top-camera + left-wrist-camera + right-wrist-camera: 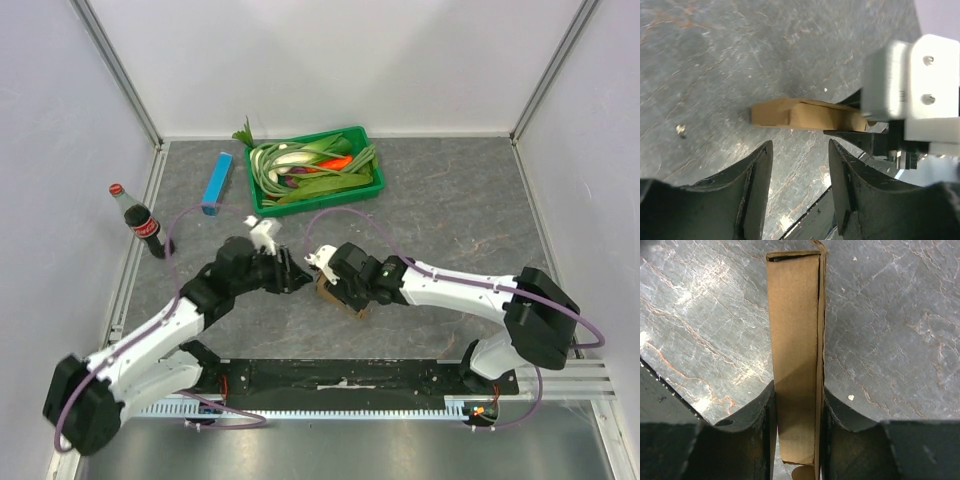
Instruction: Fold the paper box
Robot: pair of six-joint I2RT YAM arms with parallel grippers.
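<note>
While the right claw [797, 395] pinches the paper box [795, 330] edge-up low over the desk [890, 340], the left claw [800, 145] hangs parted, empty, nearby; a misjudged push could twist it loose or crush flaps.

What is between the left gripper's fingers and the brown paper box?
Only bare grey table. The left wrist view shows the left gripper open, just short of the paper box, with nothing lying between them.
</note>
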